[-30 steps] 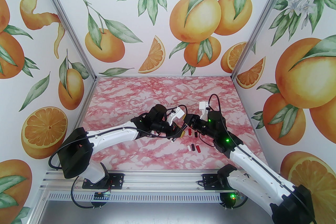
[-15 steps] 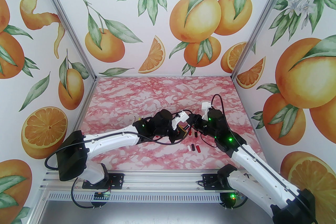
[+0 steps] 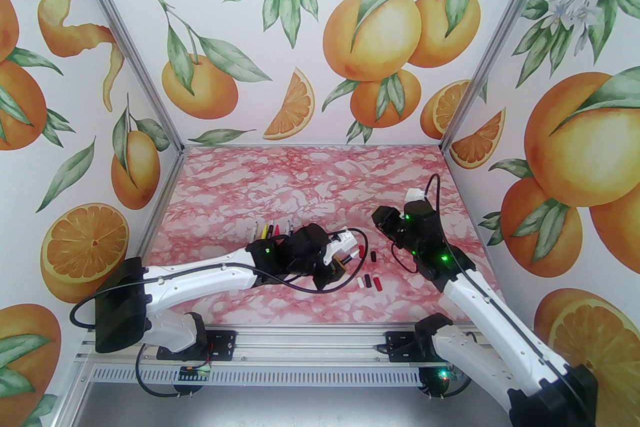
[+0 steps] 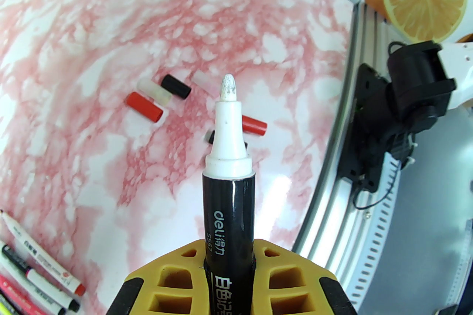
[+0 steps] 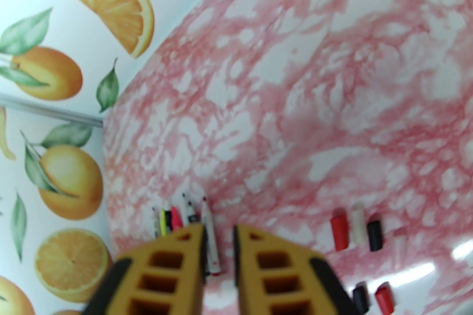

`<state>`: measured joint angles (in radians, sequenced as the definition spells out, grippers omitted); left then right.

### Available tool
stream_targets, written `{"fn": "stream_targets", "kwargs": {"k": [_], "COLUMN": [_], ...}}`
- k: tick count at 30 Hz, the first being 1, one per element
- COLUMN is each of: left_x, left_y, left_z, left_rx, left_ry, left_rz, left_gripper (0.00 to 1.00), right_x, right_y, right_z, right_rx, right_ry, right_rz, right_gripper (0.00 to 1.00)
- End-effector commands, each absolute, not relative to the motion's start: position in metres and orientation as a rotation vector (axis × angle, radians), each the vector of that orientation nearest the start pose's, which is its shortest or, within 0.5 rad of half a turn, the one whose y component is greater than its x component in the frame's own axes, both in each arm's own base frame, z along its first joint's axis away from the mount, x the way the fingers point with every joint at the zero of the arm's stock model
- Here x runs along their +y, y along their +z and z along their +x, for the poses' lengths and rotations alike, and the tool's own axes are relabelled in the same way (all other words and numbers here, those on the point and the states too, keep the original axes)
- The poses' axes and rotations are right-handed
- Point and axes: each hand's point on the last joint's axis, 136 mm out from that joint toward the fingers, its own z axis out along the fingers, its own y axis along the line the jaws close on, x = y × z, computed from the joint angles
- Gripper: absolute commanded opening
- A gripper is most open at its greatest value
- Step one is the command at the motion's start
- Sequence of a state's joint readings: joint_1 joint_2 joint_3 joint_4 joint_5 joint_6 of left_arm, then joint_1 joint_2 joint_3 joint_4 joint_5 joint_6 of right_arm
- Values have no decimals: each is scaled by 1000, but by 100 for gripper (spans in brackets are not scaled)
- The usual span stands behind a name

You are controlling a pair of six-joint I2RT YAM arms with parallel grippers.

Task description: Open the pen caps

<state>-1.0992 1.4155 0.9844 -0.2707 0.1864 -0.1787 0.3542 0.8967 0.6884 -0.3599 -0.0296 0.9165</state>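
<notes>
Pink-marbled tabletop (image 3: pixel 310 174) carries the pen caps (image 4: pixel 154 93), red, black and white stubs lying loose in small clusters between the arms. Just above them the left tool (image 4: pixel 229 258) is clamped on a black-barrelled marker (image 4: pixel 228 202) with its white tip bared. The right tool (image 5: pixel 218 232) is open above the tabletop farther back, and a row of pens (image 3: pixel 270 231) lies to the left.

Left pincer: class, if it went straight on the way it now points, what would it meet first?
Its held marker leads, so the tip would arrive before the left pincer. Just beyond the tip lies a pale pen cap, probably met first, though depth is unclear.
</notes>
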Motion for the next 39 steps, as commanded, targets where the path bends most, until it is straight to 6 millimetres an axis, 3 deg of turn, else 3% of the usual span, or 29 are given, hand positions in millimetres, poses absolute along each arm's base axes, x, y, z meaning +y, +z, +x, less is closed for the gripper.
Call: {"fn": "stream_targets", "kwargs": {"k": [1, 4, 8, 10, 19, 39], "left_x": [-374, -367, -361, -356, -346, -347], "left_y": [200, 212, 218, 221, 215, 204], "left_z": [163, 172, 179, 182, 181, 180], "left_rx": [2062, 2037, 2023, 2015, 2024, 2035], "left_ry": [-972, -1049, -1086, -1083, -1072, -1081], "left_rz": [1069, 984, 930, 900, 877, 901], "left_gripper": [2, 4, 5, 5, 4, 4], "right_x": [104, 92, 82, 76, 62, 67], "right_y": [161, 134, 114, 93, 57, 26], "right_z": [267, 246, 231, 211, 185, 183], "right_rx": [2341, 2458, 2544, 2610, 2695, 2796], "right_ry": [590, 450, 326, 196, 52, -14], "right_rz": [474, 443, 423, 411, 491, 482], "right_gripper": [12, 14, 14, 14, 14, 15]}}
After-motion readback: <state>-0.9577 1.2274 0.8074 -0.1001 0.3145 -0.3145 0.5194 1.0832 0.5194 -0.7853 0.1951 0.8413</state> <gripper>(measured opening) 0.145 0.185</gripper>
